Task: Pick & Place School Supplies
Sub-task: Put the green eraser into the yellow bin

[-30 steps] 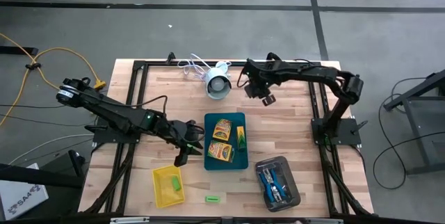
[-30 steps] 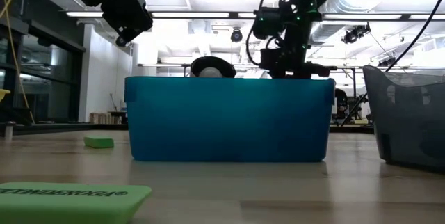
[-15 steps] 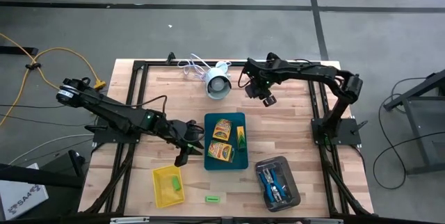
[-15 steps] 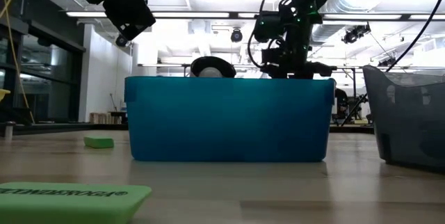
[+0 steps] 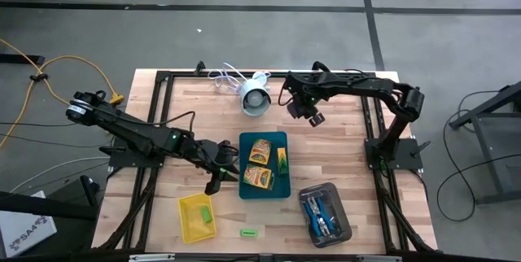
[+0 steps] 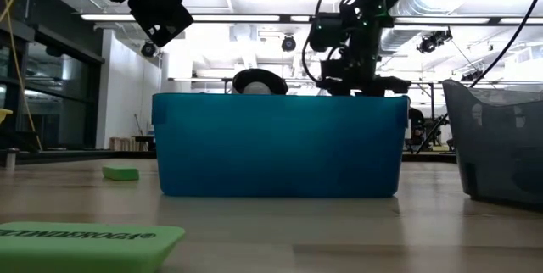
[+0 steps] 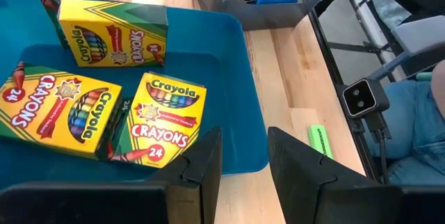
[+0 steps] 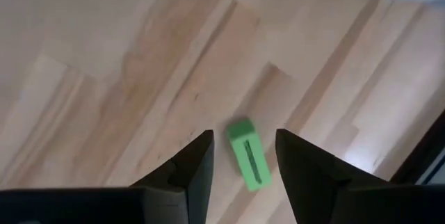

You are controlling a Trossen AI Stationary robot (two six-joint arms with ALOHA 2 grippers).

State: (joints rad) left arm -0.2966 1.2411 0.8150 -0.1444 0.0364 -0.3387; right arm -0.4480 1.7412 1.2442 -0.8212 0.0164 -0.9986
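Note:
Three yellow-orange crayon boxes [image 7: 167, 120] lie in the teal tray [image 5: 264, 189], two flat and one on its edge. My left gripper [image 5: 215, 181] hangs open over that tray's left rim, and in the left wrist view [image 7: 240, 161] its fingers frame the rim. My right gripper [image 5: 313, 116] hovers open near the far edge. In the right wrist view [image 8: 243, 139] a small green block [image 8: 248, 160] lies on the table below, between the fingers. Another green block [image 5: 249, 232] lies near the near edge, and one [image 5: 205, 212] sits in the yellow tray. Blue-handled pliers [image 5: 316, 210] lie in the grey tray.
The white round device with its cable [image 5: 255, 98] lies at the far edge, left of my right gripper. The yellow tray [image 5: 192, 223] and the grey tray [image 5: 340, 228] flank the teal tray toward the near edge. Bare wood shows between the device and the teal tray.
My right gripper has edged slightly toward the table's left and a little lower. My left gripper has shifted slightly up near the teal tray. Both stay open, and none of the objects has moved.

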